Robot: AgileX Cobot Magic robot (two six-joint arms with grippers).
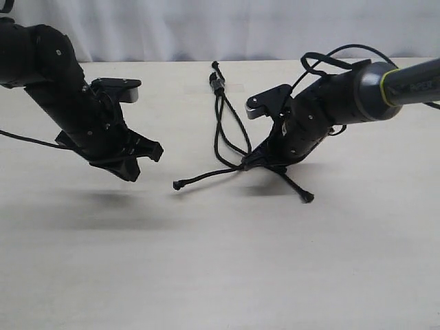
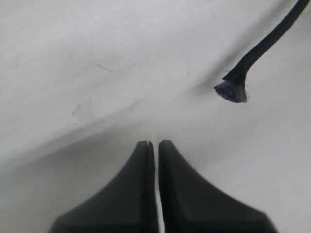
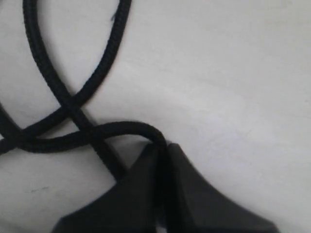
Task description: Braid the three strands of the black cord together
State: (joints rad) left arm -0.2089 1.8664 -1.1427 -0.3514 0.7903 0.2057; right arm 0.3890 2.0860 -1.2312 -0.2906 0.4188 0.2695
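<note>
The black cord (image 1: 221,120) runs from a small clasp (image 1: 218,84) at the table's far middle down to a crossing point (image 1: 244,165). One strand (image 1: 203,178) trails left to a knobby tip (image 1: 177,185); that frayed tip (image 2: 232,90) shows in the left wrist view. Another strand (image 1: 294,187) ends at the right tip (image 1: 309,198). My right gripper (image 1: 258,159) is shut on a strand (image 3: 124,130) at the crossing, where the strands overlap (image 3: 73,109). My left gripper (image 1: 141,161) hovers shut and empty to the left of the tip.
The pale tabletop (image 1: 220,268) carries only the cord. A white curtain (image 1: 206,27) hangs behind the far edge. Glossy robot cables (image 1: 330,58) loop over the right arm.
</note>
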